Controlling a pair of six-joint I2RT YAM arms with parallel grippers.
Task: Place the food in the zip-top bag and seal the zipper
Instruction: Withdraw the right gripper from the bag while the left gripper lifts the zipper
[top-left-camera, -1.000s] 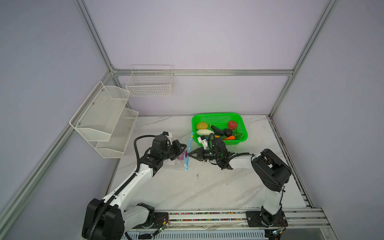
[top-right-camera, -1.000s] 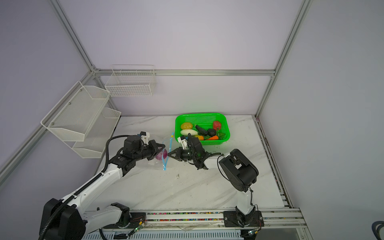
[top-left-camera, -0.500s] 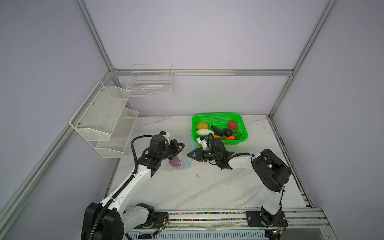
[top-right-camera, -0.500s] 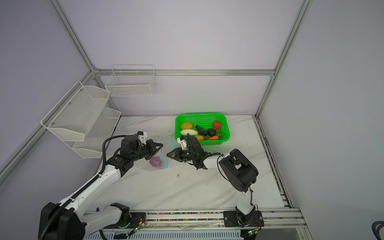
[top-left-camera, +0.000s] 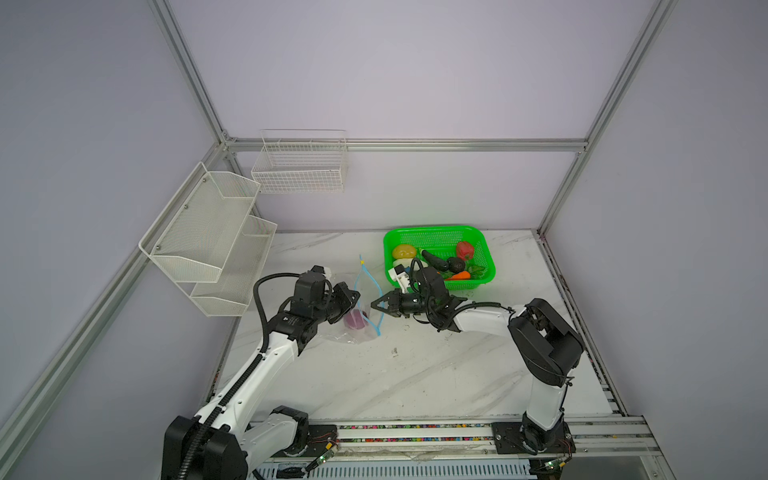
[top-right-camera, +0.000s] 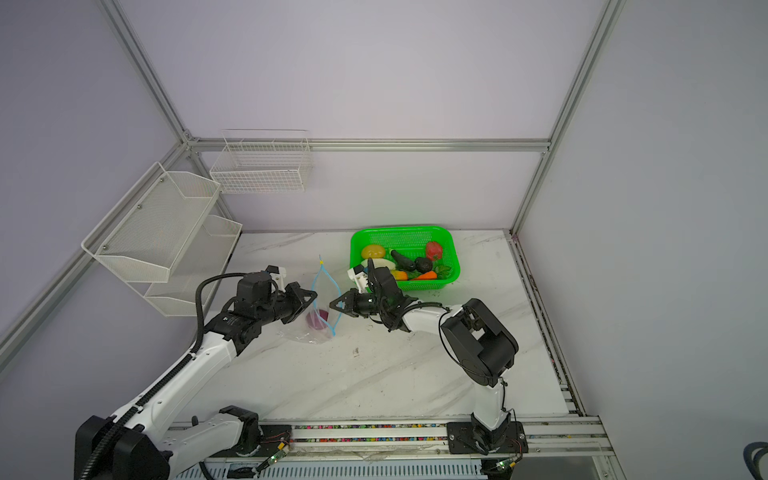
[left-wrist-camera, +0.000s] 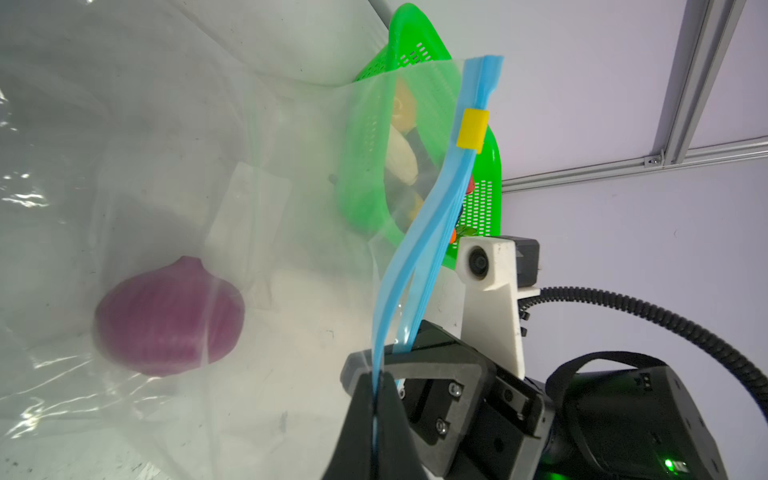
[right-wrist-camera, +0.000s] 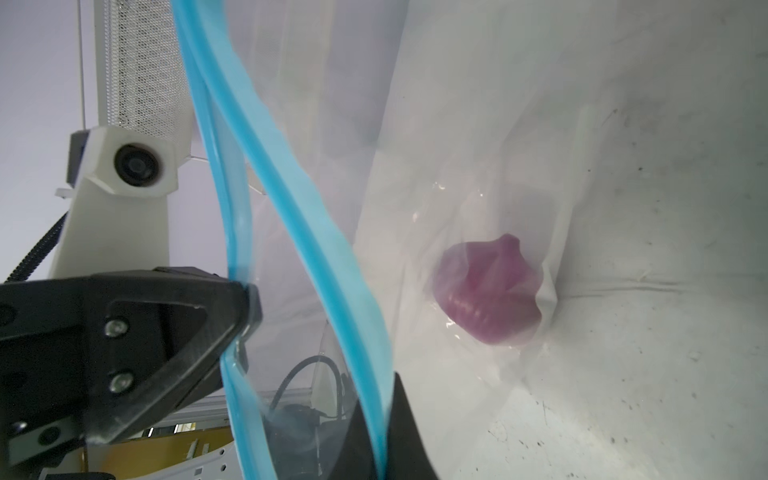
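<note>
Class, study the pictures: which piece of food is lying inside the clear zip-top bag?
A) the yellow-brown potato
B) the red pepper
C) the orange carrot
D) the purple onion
D: the purple onion shows through the clear wall of the zip-top bag in both wrist views, while the other vegetables lie in the green basket.

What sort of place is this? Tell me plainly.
Probably a robotics lab test cell: aluminium frame around plain walls, two robot arms bolted to a rail, toy vegetables in a green basket.
</note>
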